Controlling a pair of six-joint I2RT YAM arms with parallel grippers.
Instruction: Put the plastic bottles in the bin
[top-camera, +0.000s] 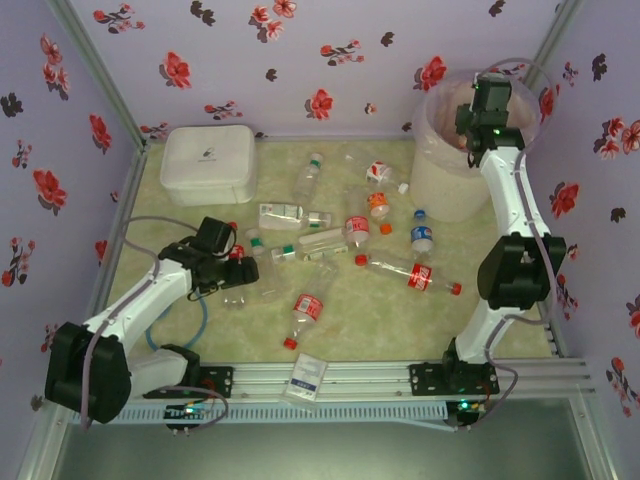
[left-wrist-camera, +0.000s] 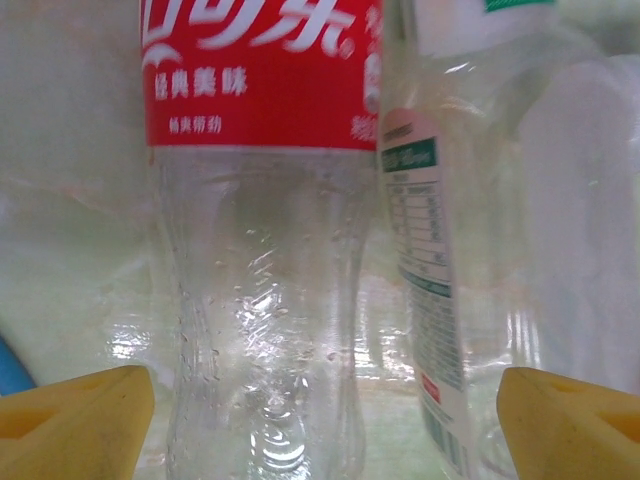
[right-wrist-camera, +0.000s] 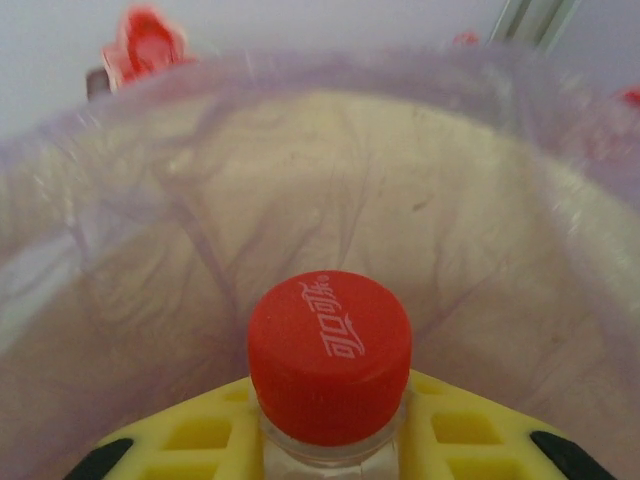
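Carrying, on a pale green mottled table (top-camera: 400, 320), a white box (top-camera: 208, 165) at the far left and the bin (top-camera: 440, 195) at the far right, both standing near the back wall. Lying scattered across the middle between them, bottles (top-camera: 357, 232), mostly on their sides: a green-capped bottle (top-camera: 308, 178) farthest back, a blue-capped bottle (top-camera: 422, 236) just in front of the bin, a long red-labelled bottle (top-camera: 410, 273) right of centre, a red-capped bottle (top-camera: 305, 315) nearest the front. Resting on the rail (top-camera: 380, 378) at the near edge, apart from the rest, a flat white packet with blue print (top-camera: 308, 375).
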